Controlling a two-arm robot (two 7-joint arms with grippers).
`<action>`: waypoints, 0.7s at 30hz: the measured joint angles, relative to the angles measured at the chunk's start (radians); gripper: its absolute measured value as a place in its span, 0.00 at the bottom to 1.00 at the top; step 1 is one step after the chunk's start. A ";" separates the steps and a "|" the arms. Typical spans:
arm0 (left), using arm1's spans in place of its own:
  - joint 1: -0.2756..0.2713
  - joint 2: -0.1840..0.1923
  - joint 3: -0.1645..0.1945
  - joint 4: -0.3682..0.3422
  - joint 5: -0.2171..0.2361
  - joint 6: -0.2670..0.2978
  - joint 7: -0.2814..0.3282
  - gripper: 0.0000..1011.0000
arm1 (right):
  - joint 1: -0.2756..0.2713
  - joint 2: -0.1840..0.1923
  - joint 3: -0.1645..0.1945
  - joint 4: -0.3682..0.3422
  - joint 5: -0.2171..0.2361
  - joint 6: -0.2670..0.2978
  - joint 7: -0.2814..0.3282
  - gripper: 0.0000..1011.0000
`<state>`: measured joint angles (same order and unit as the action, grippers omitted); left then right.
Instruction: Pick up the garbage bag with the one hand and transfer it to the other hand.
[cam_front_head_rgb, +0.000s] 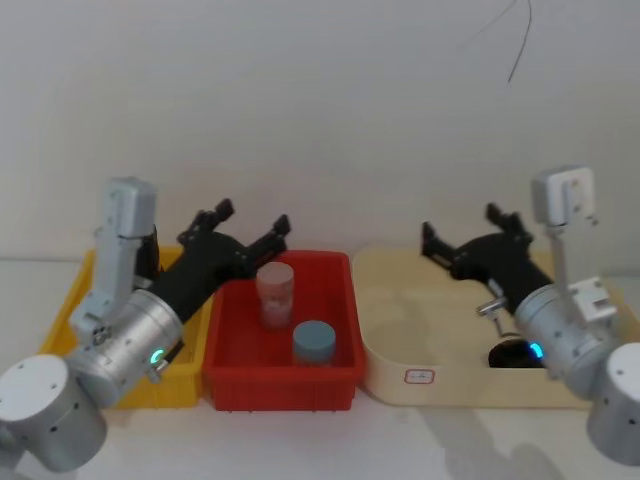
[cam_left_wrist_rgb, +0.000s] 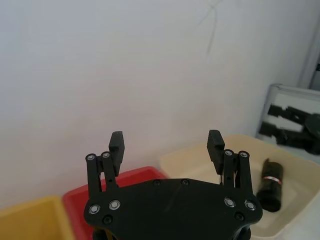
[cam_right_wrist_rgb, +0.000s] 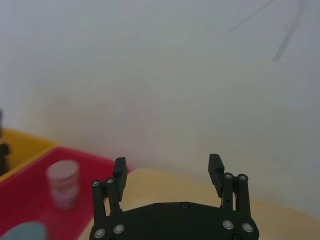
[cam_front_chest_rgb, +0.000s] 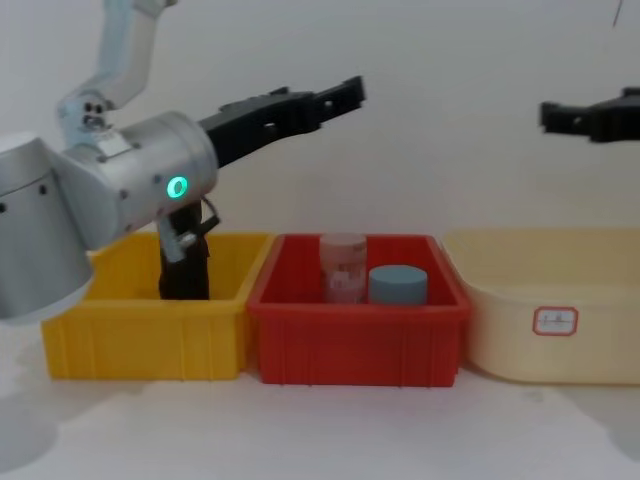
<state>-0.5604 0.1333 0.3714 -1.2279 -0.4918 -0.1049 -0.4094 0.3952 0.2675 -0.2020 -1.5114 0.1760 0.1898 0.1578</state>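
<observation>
Garbage bag lies in the cream bin; we see the left end effector and the right end effector raised, both spread wide, holding nothing.

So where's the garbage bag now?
Left wrist view: the garbage bag, a black roll, lies inside the cream tub on the robot's right, beside the red bin.

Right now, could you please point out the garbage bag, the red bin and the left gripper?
garbage bag (cam_left_wrist_rgb: 270, 187): left wrist view, middle of the black roll.
red bin (cam_front_chest_rgb: 355, 342): chest view, its front wall.
left gripper (cam_left_wrist_rgb: 166, 142): left wrist view, midway between its open fingertips.
</observation>
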 joint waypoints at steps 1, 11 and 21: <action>0.005 0.002 -0.003 -0.005 0.002 -0.001 0.006 0.99 | -0.001 -0.002 -0.005 0.001 0.001 0.003 0.006 0.99; 0.045 0.025 -0.034 -0.051 0.014 -0.012 0.049 0.99 | -0.007 -0.022 -0.078 0.020 0.021 0.044 0.095 0.99; 0.065 0.037 -0.048 -0.073 0.020 -0.017 0.069 0.99 | -0.006 -0.031 -0.145 0.043 0.047 0.076 0.184 0.99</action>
<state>-0.4953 0.1700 0.3235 -1.3012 -0.4720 -0.1217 -0.3400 0.3890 0.2368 -0.3468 -1.4680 0.2233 0.2662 0.3417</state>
